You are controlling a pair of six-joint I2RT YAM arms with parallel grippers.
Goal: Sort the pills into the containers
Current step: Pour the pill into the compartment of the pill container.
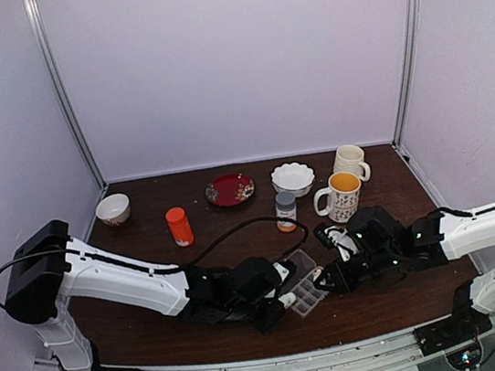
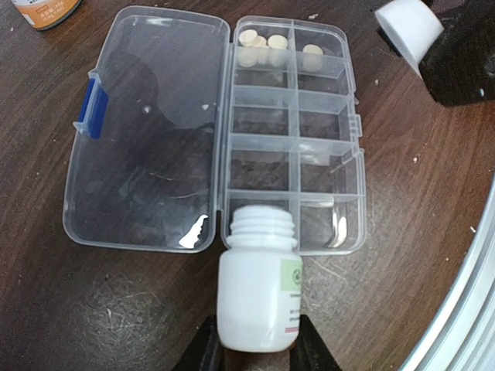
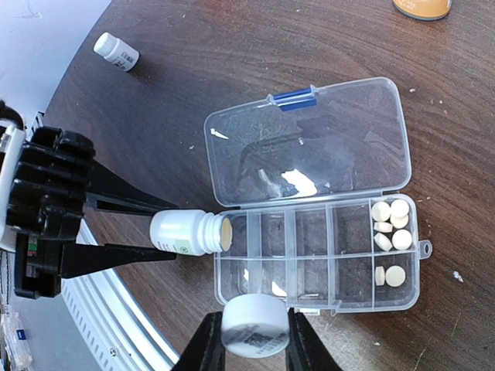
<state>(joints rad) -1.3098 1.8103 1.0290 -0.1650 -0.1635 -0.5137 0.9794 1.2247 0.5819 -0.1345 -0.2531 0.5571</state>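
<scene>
We note left gripper (image 2: 257,344) at bottom centre of left wrist view, jaws clamped on open white bottle (image 2: 257,297). Bottle mouth sits at near end of organiser box (image 2: 362,166). Clear lid (image 2: 147,131) lies open flat on desk (image 2: 410,247), left of box. We see pills (image 2: 263,40) in two compartments (image 2: 292,54) at top of frame. Right gripper (image 3: 249,342) at bottom centre of right wrist view, jaws clamped on white cylinder (image 3: 255,325) just beside box's long edge. Cap or bottle, we cannot tell.

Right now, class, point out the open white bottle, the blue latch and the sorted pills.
open white bottle (image 2: 255,301), left wrist view, its body.
blue latch (image 2: 91,108), left wrist view, clip's middle.
pills (image 3: 381,210), right wrist view, one pill's top face.
</scene>
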